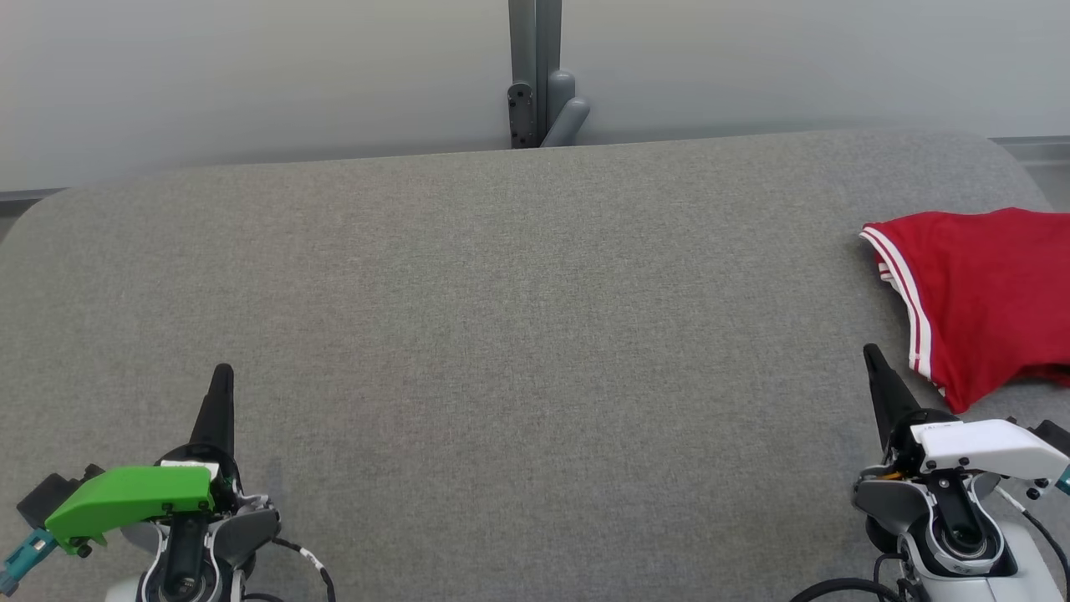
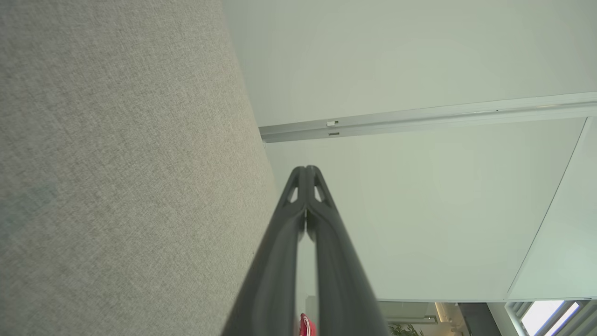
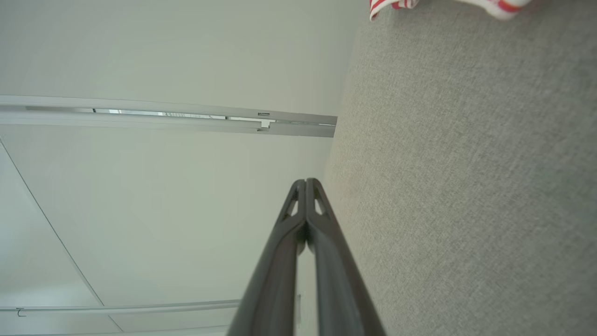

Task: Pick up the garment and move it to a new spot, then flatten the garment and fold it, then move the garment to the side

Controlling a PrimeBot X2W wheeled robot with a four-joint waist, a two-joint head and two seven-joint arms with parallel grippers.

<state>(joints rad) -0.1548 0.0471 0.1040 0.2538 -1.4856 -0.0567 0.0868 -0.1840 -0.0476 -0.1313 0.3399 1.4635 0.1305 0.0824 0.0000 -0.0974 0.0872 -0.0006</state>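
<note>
The garment [image 1: 982, 293] is red with white stripes along its hem and lies at the right edge of the grey fabric table [image 1: 501, 318], partly cut off by the head view's border. Its striped edge [image 3: 396, 4] peeks in at the top of the right wrist view, and a red sliver [image 2: 306, 326] shows low in the left wrist view. My right gripper [image 1: 869, 351] is shut and empty, just left of and below the garment, apart from it. At the lower left my left gripper [image 1: 222, 372] is shut and empty, far from the garment.
A grey post with a bracket [image 1: 539, 75] stands behind the table's far edge against a pale wall. The table's rounded corners [image 1: 50, 209] lie at the far left and far right.
</note>
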